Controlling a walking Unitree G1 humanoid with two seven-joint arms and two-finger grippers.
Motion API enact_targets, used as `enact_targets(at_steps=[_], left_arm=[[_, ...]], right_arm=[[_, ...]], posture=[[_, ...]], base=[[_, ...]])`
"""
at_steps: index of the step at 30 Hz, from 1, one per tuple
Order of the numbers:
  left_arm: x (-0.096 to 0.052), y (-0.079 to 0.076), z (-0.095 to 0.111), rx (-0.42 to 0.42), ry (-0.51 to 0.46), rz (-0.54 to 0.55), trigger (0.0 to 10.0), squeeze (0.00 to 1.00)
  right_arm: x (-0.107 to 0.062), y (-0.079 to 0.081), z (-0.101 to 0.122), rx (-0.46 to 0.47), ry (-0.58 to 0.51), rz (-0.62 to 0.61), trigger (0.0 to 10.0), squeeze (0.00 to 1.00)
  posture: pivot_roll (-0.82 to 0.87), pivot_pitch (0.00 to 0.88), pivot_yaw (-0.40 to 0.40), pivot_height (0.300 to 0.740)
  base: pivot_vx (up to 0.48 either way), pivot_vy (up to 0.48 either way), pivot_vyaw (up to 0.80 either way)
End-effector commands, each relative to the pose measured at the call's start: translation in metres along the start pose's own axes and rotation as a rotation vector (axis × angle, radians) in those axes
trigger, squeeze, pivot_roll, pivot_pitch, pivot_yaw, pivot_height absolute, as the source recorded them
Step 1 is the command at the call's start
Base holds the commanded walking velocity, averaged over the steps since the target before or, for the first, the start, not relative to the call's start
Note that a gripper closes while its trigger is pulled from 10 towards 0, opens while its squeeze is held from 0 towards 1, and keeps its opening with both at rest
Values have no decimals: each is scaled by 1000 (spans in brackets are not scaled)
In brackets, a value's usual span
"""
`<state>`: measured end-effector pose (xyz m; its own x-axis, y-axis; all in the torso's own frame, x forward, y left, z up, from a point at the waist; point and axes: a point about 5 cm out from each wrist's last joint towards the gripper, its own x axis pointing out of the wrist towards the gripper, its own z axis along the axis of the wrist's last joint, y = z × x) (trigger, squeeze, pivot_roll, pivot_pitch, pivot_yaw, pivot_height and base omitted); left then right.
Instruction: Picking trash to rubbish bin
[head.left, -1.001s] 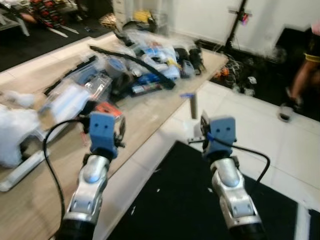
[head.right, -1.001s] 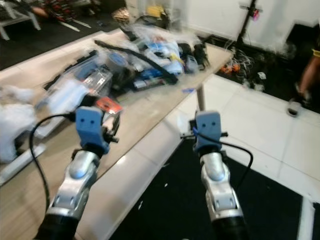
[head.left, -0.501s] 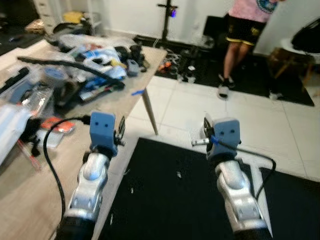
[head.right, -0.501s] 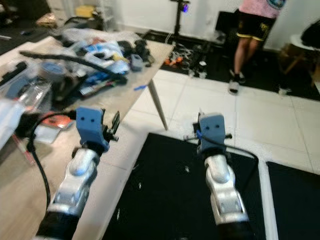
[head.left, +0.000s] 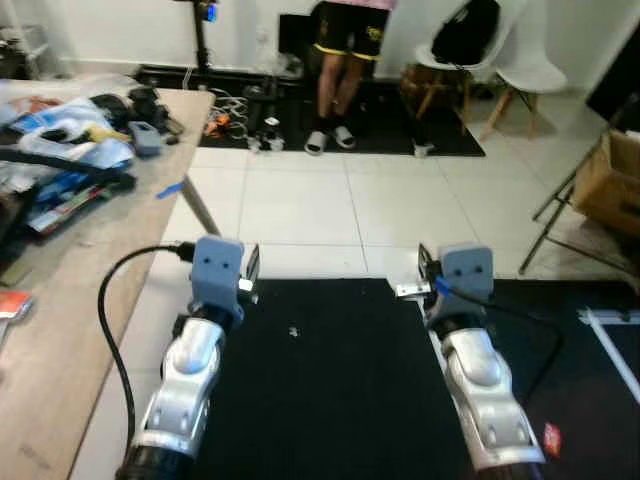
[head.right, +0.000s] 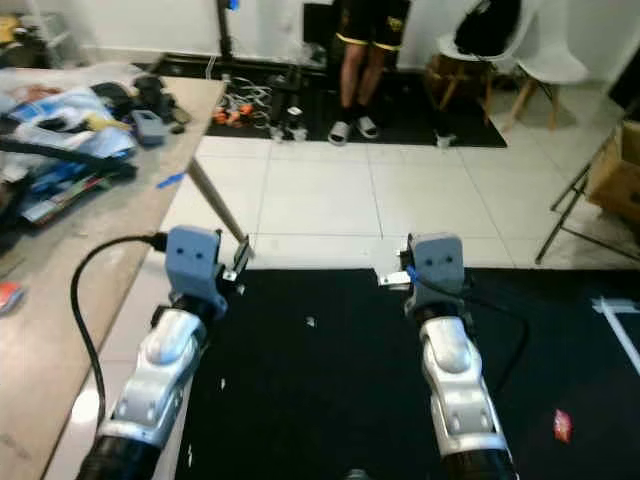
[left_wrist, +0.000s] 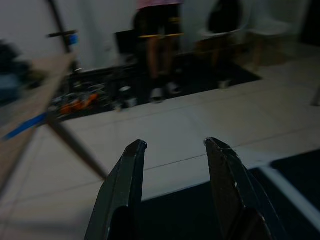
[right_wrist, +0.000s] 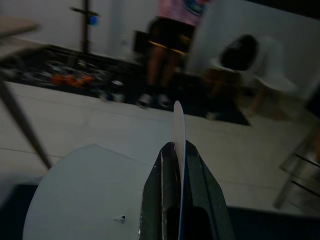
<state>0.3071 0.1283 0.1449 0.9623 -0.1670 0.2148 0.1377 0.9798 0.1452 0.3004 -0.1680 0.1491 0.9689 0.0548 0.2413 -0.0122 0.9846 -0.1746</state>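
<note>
Right gripper (right_wrist: 175, 150): jaws pinched on a thin white scrap (right_wrist: 178, 122).
Left gripper (left_wrist: 172, 150): jaws apart, empty.
Progress: trash in hand, bin unseen, drop pending.

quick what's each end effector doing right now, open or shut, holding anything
Left end effector: open, nothing between its fingers.
Right end effector: shut on a thin white sheet, a flat piece of trash seen edge-on.
</note>
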Motion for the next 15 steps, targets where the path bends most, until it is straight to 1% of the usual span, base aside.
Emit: enact_targets(at_steps=[1, 5, 7, 9, 10, 12, 15], left_arm=[[0, -4, -3, 8, 8, -12, 10000, 0], [-1, -2, -9, 22, 21, -4, 10000, 0], [0, 0, -9, 30, 31, 8, 10000, 0], [2, 1, -8, 2, 30, 39, 10000, 0], [2, 1, -8, 2, 30, 39, 10000, 0], [6, 2, -8, -27, 26, 54, 10000, 0], [9, 4, -9, -3, 31, 53, 10000, 0]], right_arm=[[-3, -2, -4, -2, 8, -9, 10000, 0], [-4, 3, -10, -4, 23, -1, 10000, 0], [0, 5, -7, -1, 20, 21, 10000, 0], [6, 6, -3, -6, 3, 48, 10000, 0], [6, 6, -3, -6, 3, 48, 10000, 0], [11, 8, -1, -13, -6, 59, 10000, 0], [16, 10, 0, 0, -10, 53, 10000, 0]], posture=[[-73, 101, -20, 740], [-71, 82, -43, 740], [-69, 72, -51, 740], [-77, 91, -52, 740], [-77, 91, -52, 740], [-88, 100, -60, 740], [-67, 91, -61, 740]], base=[[0, 0, -800], [0, 0, -800], [0, 0, -800], [0, 0, -800], [0, 0, -800], [0, 0, -800], [0, 0, -800]])
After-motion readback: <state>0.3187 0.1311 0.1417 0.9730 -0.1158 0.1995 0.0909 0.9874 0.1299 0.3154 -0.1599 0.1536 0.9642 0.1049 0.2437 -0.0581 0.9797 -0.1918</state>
